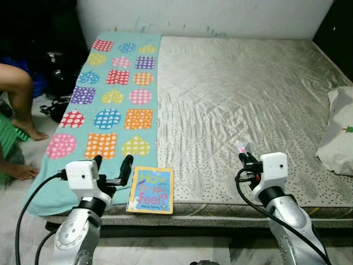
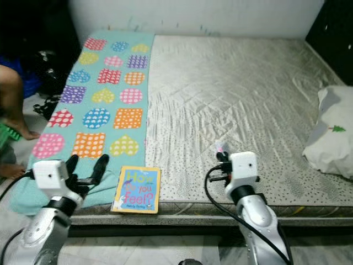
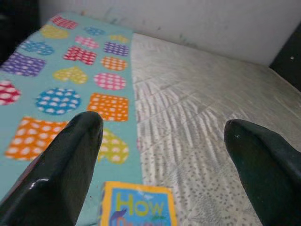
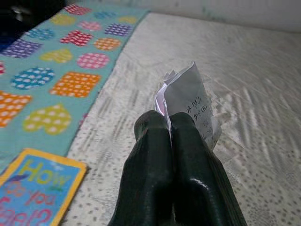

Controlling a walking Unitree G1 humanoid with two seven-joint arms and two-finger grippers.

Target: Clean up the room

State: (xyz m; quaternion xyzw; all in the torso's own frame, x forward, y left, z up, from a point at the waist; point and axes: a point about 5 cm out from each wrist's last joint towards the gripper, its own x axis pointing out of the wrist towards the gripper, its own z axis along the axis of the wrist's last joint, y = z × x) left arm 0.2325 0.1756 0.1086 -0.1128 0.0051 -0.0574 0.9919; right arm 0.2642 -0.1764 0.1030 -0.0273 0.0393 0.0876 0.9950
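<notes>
A small children's book (image 1: 150, 190) with a yellow border lies at the mattress's front edge, half on the teal patterned blanket (image 1: 114, 99). My left gripper (image 1: 113, 165) hovers open just left of the book, over the blanket; its fingers (image 3: 61, 165) frame the book's top edge (image 3: 138, 207) in the left wrist view. My right gripper (image 1: 245, 157) is shut on a crumpled paper scrap (image 4: 190, 101) with handwriting, held above the mattress's front right part. A bit of pink paper (image 1: 241, 147) pokes out beyond the fingertips.
The grey quilted mattress (image 1: 237, 94) fills the middle. A white pillow (image 1: 339, 132) lies at its right edge. A person's bare legs (image 1: 19, 105) stand on the floor at left, near dark bags (image 1: 55, 77). The white wall runs behind the mattress.
</notes>
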